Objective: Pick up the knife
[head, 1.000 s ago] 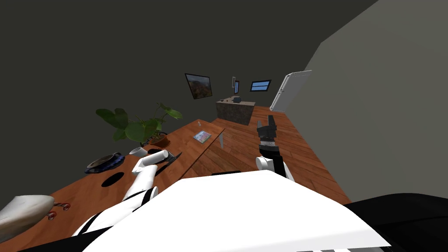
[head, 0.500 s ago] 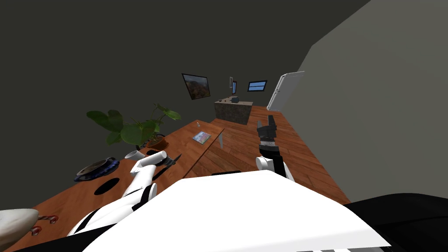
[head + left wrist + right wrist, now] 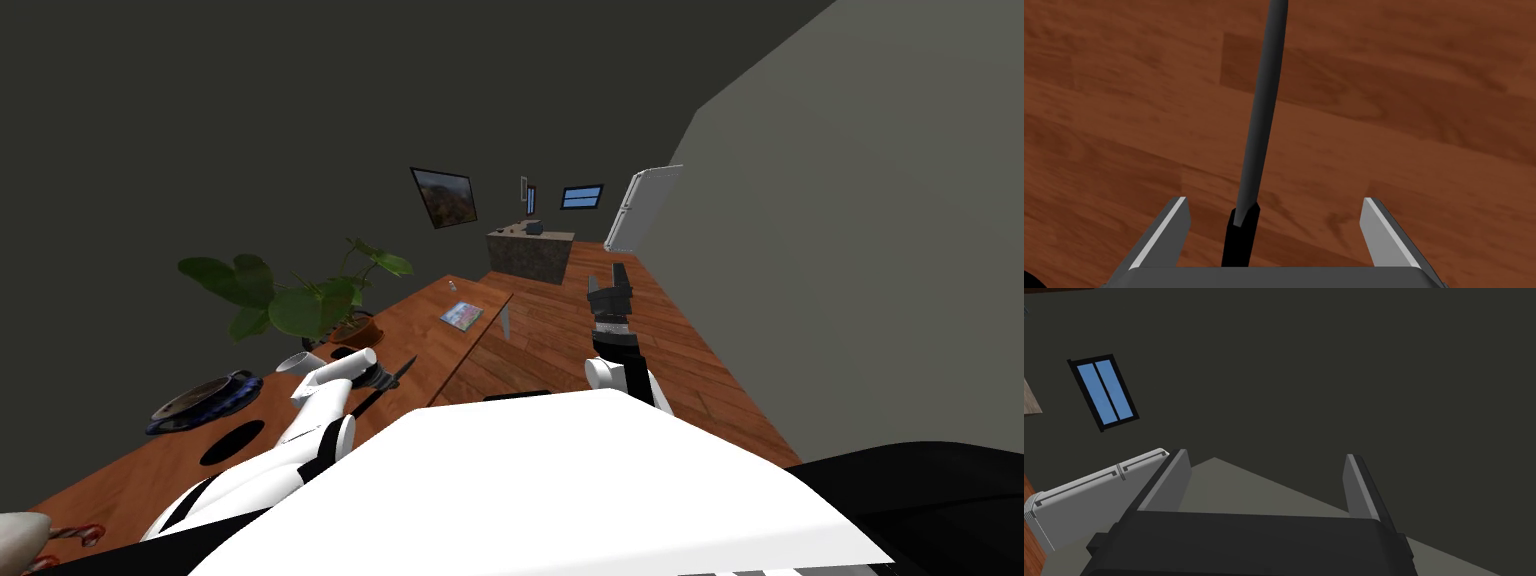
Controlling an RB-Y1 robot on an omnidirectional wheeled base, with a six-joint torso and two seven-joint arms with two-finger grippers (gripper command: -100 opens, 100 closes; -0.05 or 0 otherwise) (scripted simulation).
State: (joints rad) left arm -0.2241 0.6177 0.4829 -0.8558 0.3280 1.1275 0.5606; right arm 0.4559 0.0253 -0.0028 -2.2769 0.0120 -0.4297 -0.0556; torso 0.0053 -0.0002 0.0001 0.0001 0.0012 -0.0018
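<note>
The knife (image 3: 1259,125) lies flat on the wooden tabletop (image 3: 1424,125), its black handle end between the fingers of the left hand (image 3: 1275,200), which stand wide, clear of it. The reach looks done; closing and lifting remain. The left arm slants down over the tabletop. The right hand (image 3: 1265,455) is held up, fingers wide.

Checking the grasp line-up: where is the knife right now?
In the left wrist view the knife lies on the wooden table between the fingers of the open left gripper; the head view puts it on the robot's left, near the potted plant.
</note>
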